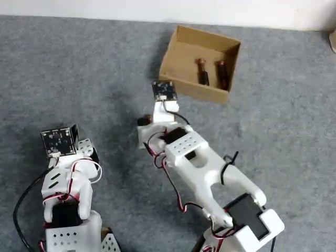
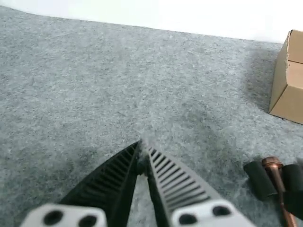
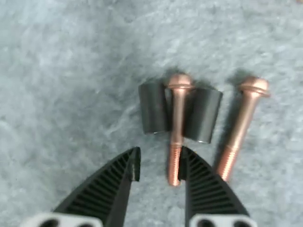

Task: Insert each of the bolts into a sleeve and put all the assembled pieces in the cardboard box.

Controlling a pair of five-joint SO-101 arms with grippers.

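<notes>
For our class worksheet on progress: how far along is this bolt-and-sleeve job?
Done: two pieces, seemingly assembled, lie in the box. In hand: nothing gripped; the right pincer hangs open beside a bolt. Left: that bolt, a second bolt and two sleeves lie loose, needing joining and boxing.

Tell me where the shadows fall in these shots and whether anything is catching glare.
High view: the cardboard box throws a soft shadow onto the carpet on its left side. Right wrist view: faint shadows edge the two bolts and the sleeves; the bolt heads carry mild highlights, no harsh glare. Left wrist view: the carpet is dimmer beside the left tool.
</notes>
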